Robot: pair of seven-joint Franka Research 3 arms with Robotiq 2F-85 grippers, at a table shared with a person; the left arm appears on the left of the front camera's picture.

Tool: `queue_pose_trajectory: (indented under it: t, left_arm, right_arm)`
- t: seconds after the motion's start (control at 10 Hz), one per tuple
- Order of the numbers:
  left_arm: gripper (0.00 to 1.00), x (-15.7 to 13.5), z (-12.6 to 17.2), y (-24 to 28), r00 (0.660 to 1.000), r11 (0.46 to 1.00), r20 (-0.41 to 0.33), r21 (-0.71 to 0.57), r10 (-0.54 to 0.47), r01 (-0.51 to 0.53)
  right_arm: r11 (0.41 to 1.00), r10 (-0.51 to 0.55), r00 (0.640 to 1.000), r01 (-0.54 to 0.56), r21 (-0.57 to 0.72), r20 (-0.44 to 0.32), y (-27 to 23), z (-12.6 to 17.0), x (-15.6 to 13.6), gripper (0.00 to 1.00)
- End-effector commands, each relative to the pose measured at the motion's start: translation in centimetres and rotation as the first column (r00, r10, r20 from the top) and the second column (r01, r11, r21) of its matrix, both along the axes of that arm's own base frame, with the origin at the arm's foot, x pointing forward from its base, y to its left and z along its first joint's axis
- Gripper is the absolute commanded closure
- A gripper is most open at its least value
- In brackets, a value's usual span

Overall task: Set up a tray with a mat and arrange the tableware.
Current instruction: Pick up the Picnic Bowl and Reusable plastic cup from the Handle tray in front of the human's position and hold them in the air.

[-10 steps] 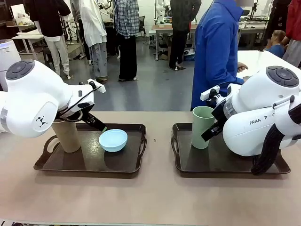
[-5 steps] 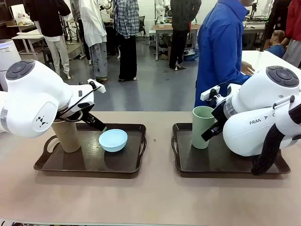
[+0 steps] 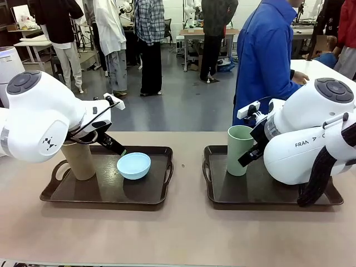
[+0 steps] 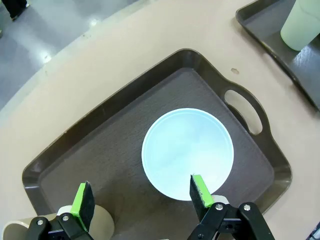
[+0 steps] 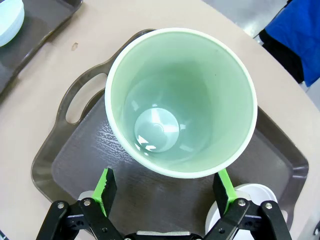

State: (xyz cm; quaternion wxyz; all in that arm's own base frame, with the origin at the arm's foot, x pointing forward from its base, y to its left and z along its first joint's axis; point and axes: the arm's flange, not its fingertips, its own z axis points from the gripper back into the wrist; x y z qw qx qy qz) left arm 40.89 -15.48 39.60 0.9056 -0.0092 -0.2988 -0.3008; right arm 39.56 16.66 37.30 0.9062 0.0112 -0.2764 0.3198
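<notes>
The only legible print is on the right arm point(image 3: 306, 133): "FRAN", then a gap and an "A" across its white shell. The left arm point(image 3: 39, 119) bears a small black logo with no letters.

The blue bowl point(image 3: 133, 165) sits upright in the right half of the left tray point(image 3: 105, 201). Above the bowl, the left tool point(image 4: 141, 192) is released. Its green pads are spread wide, one over the bowl's near edge and the other beside the tan tumbler point(image 3: 79, 161). That tumbler stands on the same tray, left of the bowl, partly hidden by the left arm.

Right of the bowl, across a strip of bare table point(image 3: 183, 233), lies the right tray point(image 3: 233, 192). The green tumbler point(image 3: 240, 150) stands at its bowl-side end. The right tool point(image 5: 164, 180) hangs beside this tumbler, released, pads apart outside its rim. A pale bowl point(image 5: 252, 192) peeks out behind one finger. The right arm hides most of that tray.

Beyond the table a person in a blue coat point(image 3: 264, 61) stands side-on.
</notes>
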Motion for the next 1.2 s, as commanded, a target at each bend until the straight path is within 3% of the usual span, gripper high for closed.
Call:
queue_pose_trajectory:
  t: [0.0,0.2,0.3,0.5,0.6,0.7,0.8,0.9,1.0,1.1]
  left_arm:
    - [0.00,0.0,0.0,0.0,1.000,1.000,0.000,0.000,0.000,0.000]
    - [0.00,0.0,0.0,0.0,1.000,1.000,0.000,0.000,0.000,0.000]
    - [0.00,-2.1,1.5,0.4,0.999,0.999,-0.014,0.019,-0.037,0.037]
    - [0.00,-5.9,4.3,0.3,0.973,0.975,-0.073,-0.035,0.218,-0.220]
    - [0.00,-7.8,5.8,1.3,0.957,0.968,-0.163,-0.022,0.242,-0.248]
    - [0.00,-9.2,6.8,2.1,0.954,0.970,-0.190,-0.020,0.234,-0.242]
    - [0.00,-10.5,7.3,2.5,0.942,0.976,-0.262,-0.004,0.211,-0.219]
    - [0.00,-11.8,7.6,3.2,0.946,0.992,-0.314,-0.069,0.083,-0.110]
    - [0.00,-12.1,8.6,4.2,0.931,0.987,-0.358,-0.107,0.070,-0.116]
    - [0.00,-12.2,9.6,5.3,0.925,0.982,-0.377,-0.154,0.045,-0.111]
  right_arm:
    - [1.000,0.000,1.000,0.000,0.000,0.000,0.0,0.0,0.0,0.00]
    - [1.000,0.000,1.000,0.000,0.000,0.000,0.0,0.0,0.0,0.00]
    - [1.000,0.017,0.999,-0.017,0.006,-0.035,0.6,1.5,-1.5,0.00]
    - [0.994,-0.107,0.991,0.108,0.001,-0.083,0.7,3.8,-5.5,0.00]
    - [0.984,-0.179,0.973,0.177,-0.024,-0.143,0.5,4.3,-8.2,0.00]
    - [0.969,-0.248,0.950,0.243,-0.050,-0.188,-0.3,4.7,-10.1,0.00]
    - [0.959,-0.284,0.927,0.277,-0.065,-0.246,-1.5,4.6,-11.6,0.00]
    - [0.946,-0.325,0.896,0.314,-0.085,-0.303,-2.8,4.3,-12.8,0.00]
    - [0.937,-0.346,0.873,0.338,-0.084,-0.343,-4.5,4.3,-14.0,0.00]
    - [0.908,-0.417,0.849,0.406,-0.105,-0.325,-6.5,4.7,-13.8,0.00]
